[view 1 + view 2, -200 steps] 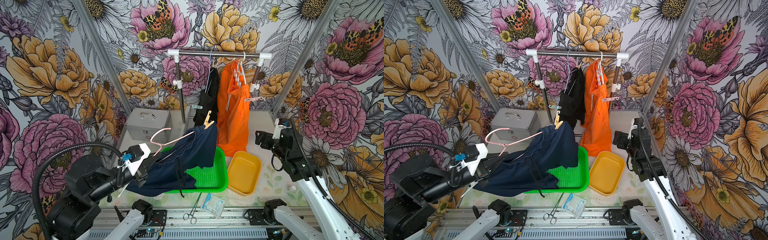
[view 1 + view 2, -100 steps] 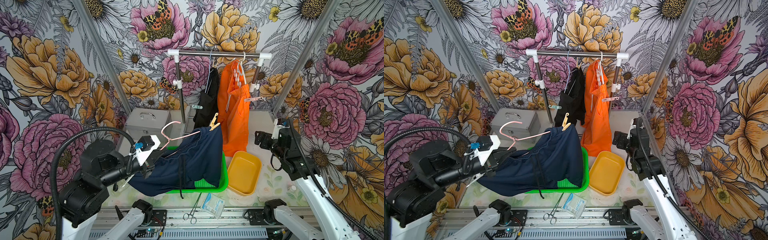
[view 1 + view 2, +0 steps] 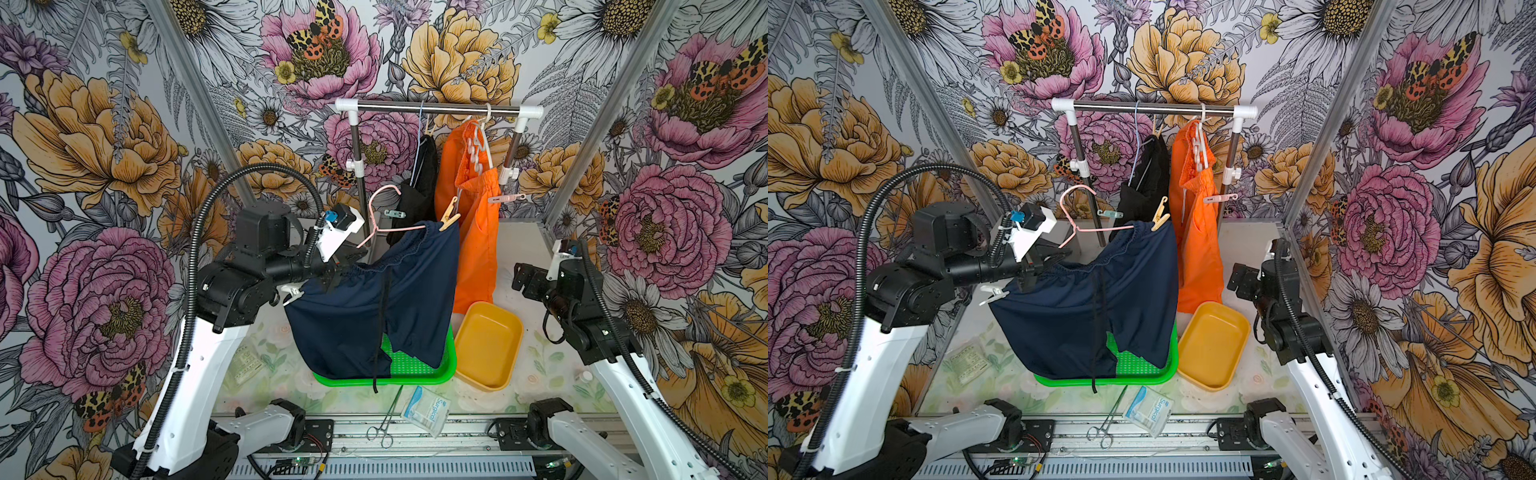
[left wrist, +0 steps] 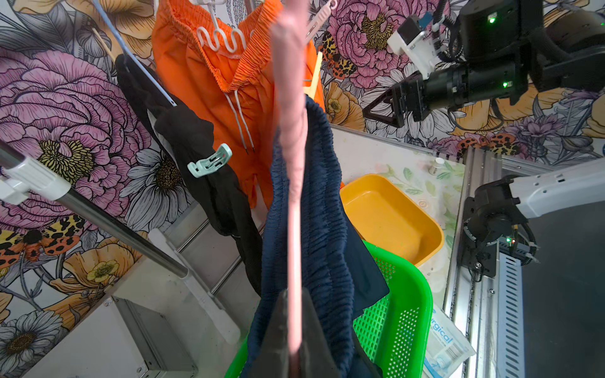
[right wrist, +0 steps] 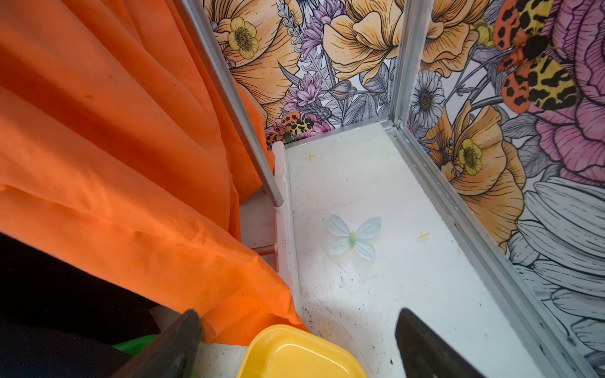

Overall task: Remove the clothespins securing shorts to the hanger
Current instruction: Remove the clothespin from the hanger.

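My left tool (image 4: 293,297) is clamped on the pink hanger (image 4: 291,98), navy shorts (image 3: 374,307) dangling over the green basket (image 3: 415,376); my empty, wide-open right tool (image 5: 296,314) sits past the yellow tray, well away from the wooden clothespin (image 3: 449,216) and the hanger.

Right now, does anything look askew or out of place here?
Yes: the navy shorts hang lopsided. The left gripper holds their pink hanger tilted, off the rail; a wooden clothespin pins one waistband corner high, the rest sags over the green basket.

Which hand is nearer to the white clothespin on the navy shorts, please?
Left. The left hand grips the hanger beside the white clothespin; the right hand sits past the yellow tray.
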`<state>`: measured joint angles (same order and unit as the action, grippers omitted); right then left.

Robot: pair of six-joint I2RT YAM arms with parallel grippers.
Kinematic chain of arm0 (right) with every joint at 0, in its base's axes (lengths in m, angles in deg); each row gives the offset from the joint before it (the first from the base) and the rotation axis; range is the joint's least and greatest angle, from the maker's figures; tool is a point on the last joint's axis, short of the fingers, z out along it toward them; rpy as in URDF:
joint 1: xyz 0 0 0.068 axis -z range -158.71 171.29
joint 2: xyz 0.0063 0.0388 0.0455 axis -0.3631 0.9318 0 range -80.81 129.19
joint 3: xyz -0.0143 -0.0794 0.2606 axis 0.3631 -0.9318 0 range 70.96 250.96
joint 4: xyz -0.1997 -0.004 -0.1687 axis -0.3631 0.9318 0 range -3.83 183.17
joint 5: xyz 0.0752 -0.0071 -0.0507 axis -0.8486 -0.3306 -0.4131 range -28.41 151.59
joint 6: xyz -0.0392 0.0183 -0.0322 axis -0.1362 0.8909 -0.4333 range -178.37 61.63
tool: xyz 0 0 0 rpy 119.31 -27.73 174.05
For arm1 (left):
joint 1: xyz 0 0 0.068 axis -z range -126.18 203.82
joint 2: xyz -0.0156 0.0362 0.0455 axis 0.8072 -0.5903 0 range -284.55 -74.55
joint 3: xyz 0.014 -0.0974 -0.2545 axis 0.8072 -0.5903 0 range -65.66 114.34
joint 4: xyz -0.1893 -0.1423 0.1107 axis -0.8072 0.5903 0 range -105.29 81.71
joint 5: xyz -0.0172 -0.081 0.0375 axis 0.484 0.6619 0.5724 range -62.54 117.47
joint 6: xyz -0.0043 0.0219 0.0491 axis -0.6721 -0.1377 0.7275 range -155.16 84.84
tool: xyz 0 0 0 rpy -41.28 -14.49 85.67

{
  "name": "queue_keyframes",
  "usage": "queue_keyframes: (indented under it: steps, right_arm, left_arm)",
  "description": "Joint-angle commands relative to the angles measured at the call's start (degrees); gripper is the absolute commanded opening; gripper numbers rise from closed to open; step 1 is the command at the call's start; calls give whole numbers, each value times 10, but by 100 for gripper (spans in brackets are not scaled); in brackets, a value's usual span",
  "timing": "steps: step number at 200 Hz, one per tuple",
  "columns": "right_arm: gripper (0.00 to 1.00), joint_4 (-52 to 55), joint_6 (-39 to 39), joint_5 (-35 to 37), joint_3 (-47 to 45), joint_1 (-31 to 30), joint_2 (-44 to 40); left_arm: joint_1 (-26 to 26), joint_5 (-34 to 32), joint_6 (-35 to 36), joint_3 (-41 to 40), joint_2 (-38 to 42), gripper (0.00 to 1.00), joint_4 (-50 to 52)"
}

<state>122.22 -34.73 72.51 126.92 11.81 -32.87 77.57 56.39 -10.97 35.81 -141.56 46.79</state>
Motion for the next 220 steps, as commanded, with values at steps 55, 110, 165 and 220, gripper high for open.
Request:
queue_keyframes:
  steps: [55, 110, 165, 220]
  right_arm:
    - [97, -3, 6, -5, -2, -3, -2]
    - [97, -3, 7, -13, 3, -3, -3]
    - [97, -4, 10, -9, -4, -3, -6]
    - [97, -4, 1, -35, -1, -3, -6]
  left_arm:
    - [-40, 64, 28, -43, 5, 0, -108]
    - [-123, 147, 32, -159, 15, 0, -215]
    - [-124, 247, 109, -232, 49, 0, -212]
    - [-122, 242, 115, -287, 109, 0, -140]
